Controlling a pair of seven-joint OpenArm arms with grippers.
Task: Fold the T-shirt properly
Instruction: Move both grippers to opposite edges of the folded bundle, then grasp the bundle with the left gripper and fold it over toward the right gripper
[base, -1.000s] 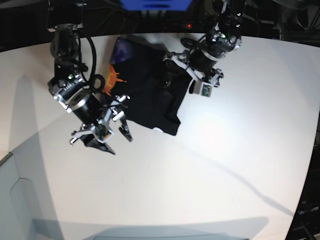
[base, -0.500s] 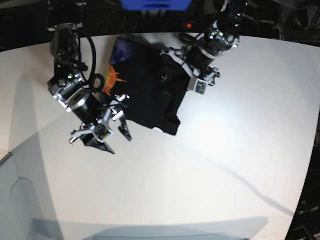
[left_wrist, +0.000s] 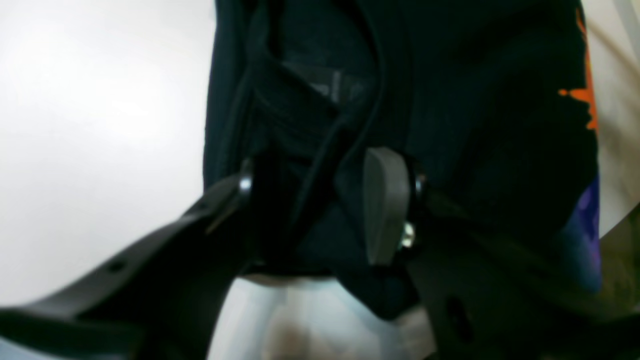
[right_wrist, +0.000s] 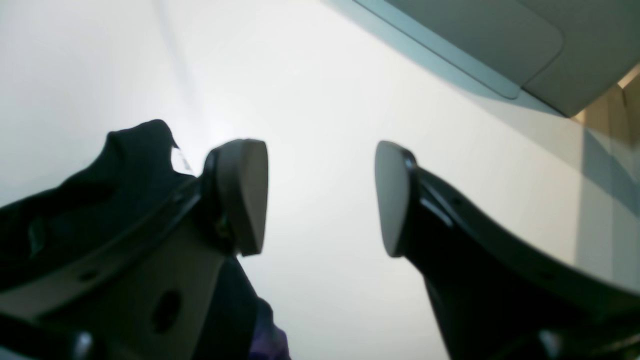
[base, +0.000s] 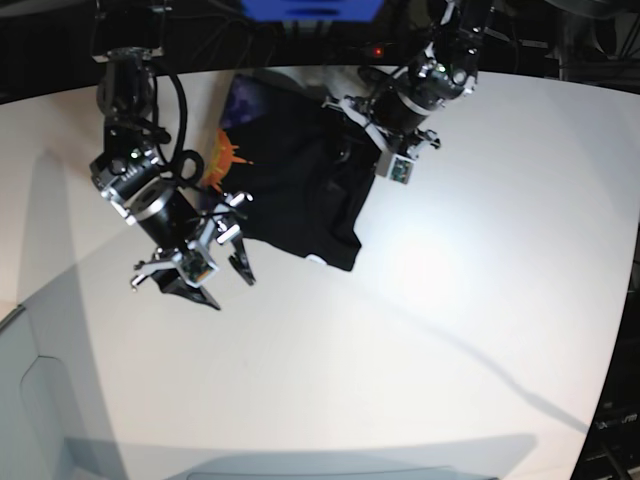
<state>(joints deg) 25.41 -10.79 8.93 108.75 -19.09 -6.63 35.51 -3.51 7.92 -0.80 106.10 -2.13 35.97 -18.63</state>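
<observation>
Start at your left gripper (left_wrist: 320, 210): its jaws stand part-way apart and straddle a bunched ridge of black cloth, one grey pad (left_wrist: 382, 205) showing plainly while the other finger is lost against the dark fabric, so you cannot tell whether they have bitten on the cloth or only bracket it. In the base view that gripper (base: 372, 140) sits at the far right edge of the T-shirt (base: 300, 190), by its folded upper hem, and the garment runs away from it toward the near left, with the long axis slanting from the far edge of the table (base: 450, 330) down to the near corner. Your right gripper (right_wrist: 320, 197) has its jaws wide apart with nothing but bare table between them; a flap of the shirt lies just outside its left finger, not within the gap. That arm (base: 165, 215) stands at the shirt's near left edge, so each arm has its own side within reach. The orange and purple print (base: 228, 160) peeks out at the far left; most of it is folded under. The left wrist view is blurred, and the collar and sleeves cannot be made out.
</observation>
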